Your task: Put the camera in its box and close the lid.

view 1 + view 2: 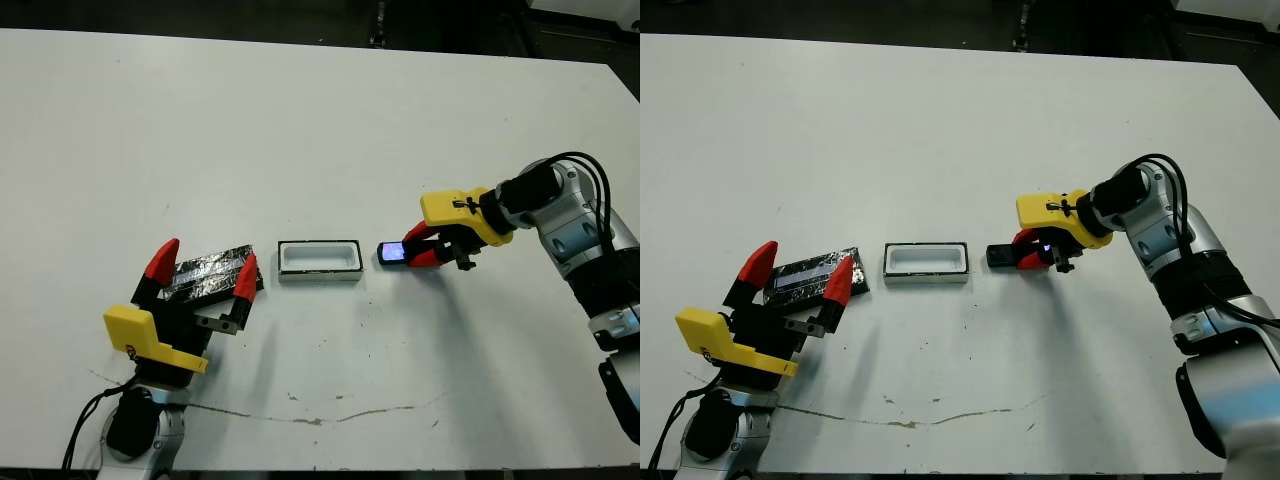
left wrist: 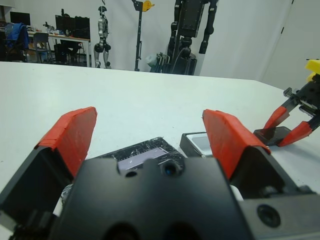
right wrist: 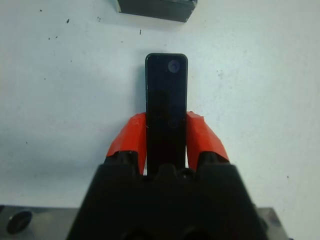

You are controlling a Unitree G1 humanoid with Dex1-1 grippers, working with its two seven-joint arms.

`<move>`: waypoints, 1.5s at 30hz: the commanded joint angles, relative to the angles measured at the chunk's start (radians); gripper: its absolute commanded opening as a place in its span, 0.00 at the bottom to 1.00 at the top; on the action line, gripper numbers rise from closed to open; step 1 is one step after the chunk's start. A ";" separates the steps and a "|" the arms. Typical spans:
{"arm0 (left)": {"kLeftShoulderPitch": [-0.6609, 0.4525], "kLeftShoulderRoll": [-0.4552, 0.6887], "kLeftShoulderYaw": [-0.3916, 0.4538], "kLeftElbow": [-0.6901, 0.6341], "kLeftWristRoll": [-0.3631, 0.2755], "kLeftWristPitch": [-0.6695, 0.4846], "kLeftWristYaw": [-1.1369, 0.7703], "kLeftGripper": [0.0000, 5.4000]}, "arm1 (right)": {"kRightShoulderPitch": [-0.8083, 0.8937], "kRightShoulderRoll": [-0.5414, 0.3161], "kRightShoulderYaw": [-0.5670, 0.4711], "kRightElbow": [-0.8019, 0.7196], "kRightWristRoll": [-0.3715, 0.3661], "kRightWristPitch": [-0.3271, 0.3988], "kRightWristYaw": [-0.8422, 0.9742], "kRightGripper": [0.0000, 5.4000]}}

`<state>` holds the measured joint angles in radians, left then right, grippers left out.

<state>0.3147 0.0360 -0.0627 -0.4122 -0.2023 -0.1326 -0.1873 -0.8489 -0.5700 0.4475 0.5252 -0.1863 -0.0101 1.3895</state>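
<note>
Black camera (image 3: pixel 166 107) sits clenched in our right gripper (image 1: pixel 425 250), still on the table. White box (image 1: pixel 319 261) lies at its 9 o'clock, long axes collinear. Left gripper (image 1: pixel 203 268) gapes over the lid (image 1: pixel 208 274).

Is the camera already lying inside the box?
No, the camera is outside the box, on the table beside it, with the right gripper closed on its sides.
</note>
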 commanded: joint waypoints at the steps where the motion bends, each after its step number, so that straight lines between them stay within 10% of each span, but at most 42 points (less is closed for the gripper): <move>1: 0.013 -0.001 -0.003 0.003 0.002 0.010 0.005 1.00 | 0.046 0.009 0.011 -0.001 -0.012 0.021 -0.018 0.31; 11: 0.013 -0.004 -0.006 0.005 0.008 0.013 0.011 1.00 | 0.033 -0.016 -0.068 -0.029 0.058 0.042 -0.019 0.31; 30: 0.015 -0.001 -0.011 0.001 -0.003 0.020 0.011 1.00 | 0.076 0.115 -0.214 -0.319 0.426 0.478 -0.040 0.31; 45: 0.023 -0.006 -0.012 0.006 0.003 0.003 0.014 1.00 | 0.029 0.229 -0.086 -0.279 0.386 0.498 -0.108 0.31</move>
<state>0.3200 0.0342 -0.0762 -0.4126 -0.1977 -0.1282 -0.1770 -0.8023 -0.3428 0.3525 0.2369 0.2134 0.4924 1.2881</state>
